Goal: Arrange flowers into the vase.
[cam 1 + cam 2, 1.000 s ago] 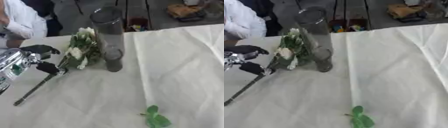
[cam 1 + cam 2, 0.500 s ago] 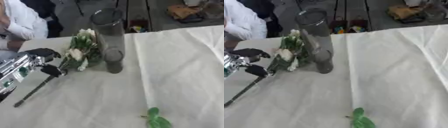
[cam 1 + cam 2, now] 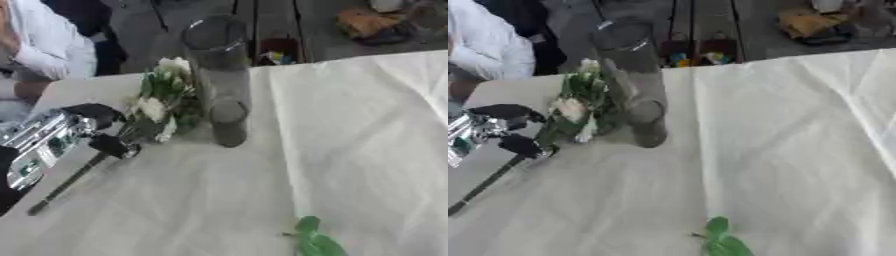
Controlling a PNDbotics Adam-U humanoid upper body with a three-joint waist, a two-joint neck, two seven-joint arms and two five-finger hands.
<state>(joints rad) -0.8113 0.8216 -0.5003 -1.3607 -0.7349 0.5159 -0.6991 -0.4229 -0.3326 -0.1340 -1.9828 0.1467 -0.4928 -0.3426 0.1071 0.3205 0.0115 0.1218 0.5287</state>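
My left hand (image 3: 83, 127) has come down a bit toward the flowers since a moment ago, and the white blooms lean close to the vase. My dark fingers and thumb are open beside the flower stem (image 3: 70, 181), part way up. The long dark stem slants down past my hand toward the near left edge of the desk (image 3: 367, 130). The flowers (image 3: 162, 102) are white with green leaves, and they tilt up and to the right, just beside the vase and maybe touching its side.

The vase (image 3: 217, 75) is a tall clear glass tube. It stands upright near the far left part of the desk, on the pale cloth. The flowers are not inside it yet.

A small green leaf (image 3: 721, 241) lies by itself close to the near edge of the desk, well apart from the vase.

My right hand does not show in either view.
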